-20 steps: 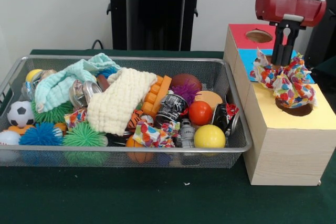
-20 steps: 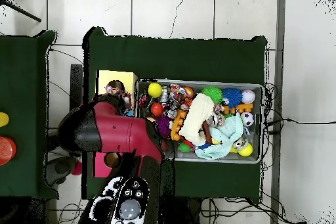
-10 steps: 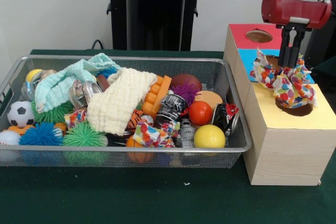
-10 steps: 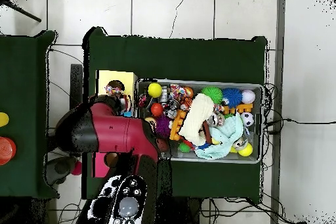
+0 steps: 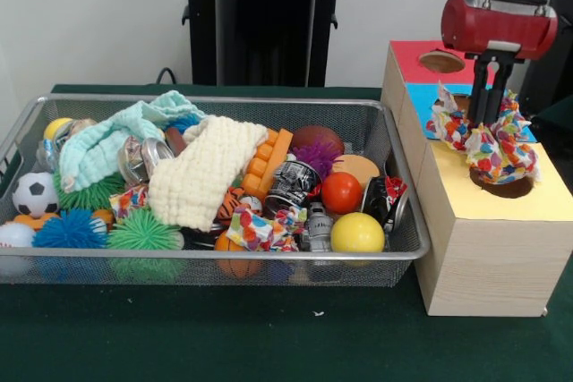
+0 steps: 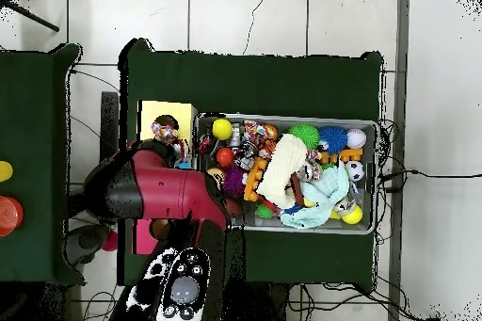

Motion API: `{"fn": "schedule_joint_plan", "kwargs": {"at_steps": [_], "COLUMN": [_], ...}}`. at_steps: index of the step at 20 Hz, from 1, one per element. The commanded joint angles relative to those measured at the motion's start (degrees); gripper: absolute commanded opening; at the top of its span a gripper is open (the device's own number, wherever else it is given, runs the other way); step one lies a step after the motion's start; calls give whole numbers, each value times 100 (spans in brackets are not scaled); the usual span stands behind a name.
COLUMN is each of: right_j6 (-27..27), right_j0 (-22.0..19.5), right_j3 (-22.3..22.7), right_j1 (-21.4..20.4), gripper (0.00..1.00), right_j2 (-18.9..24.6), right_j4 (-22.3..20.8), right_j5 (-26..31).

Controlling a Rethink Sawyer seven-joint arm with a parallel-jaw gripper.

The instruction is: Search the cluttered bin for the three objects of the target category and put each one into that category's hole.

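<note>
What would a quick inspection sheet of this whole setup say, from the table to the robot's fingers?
Surface: dark green table, bare in front of the bin.
Job's things: wooden box with red, blue and yellow top; multicoloured cloth bunched over the yellow section's hole, not yet fully in; a similar patterned cloth lies in the bin.
Clutter: wire mesh bin packed with balls, spiky balls, towels, cans, orange blocks.
Grippers: gripper above the bunched cloth; fingers narrowly apart, holding nothing.
Cables: black cable behind the bin; more on the floor in the overhead view.
Surroundings: white wall, tiled floor, a second green table.
</note>
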Motion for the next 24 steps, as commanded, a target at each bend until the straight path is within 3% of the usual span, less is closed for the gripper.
{"fn": "schedule_joint_plan", "kwargs": {"at_steps": [1,11,17,24], "right_j6": [1122,1126,1259,1467], "right_j0": [-238,-322,-353,-391], "right_j3": [482,488,519,553], "right_j1": [402,387,181,31], "gripper": [0,0,0,0], "right_j2": [477,602,730,887], "right_j4": [-76,41,302,640], "right_j5": [-370,-250,195,264]}}
